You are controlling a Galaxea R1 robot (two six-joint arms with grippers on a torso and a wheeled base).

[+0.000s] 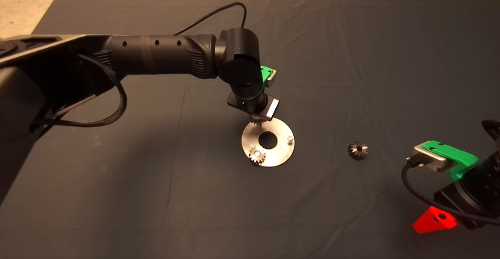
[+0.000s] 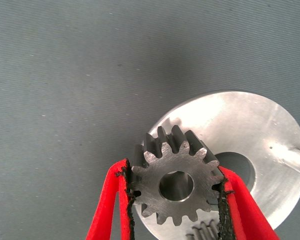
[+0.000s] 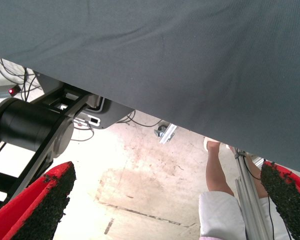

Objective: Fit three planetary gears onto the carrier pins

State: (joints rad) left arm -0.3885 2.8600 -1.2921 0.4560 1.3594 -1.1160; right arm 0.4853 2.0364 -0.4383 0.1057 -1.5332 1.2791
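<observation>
Left tool is clamped on a planetary gear over the silver disc. Right tool, fingers apart, waits at the mat's lower right edge.

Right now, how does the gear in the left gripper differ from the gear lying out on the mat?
The held gear is clamped between the left gripper's red fingers; the loose gear lies free, with nothing touching it.
The held gear hangs at the far rim of the carrier disc; the loose gear lies on the dark mat, apart from the disc, toward the parked right gripper.
Both are small grey toothed gears with a centre bore.
</observation>
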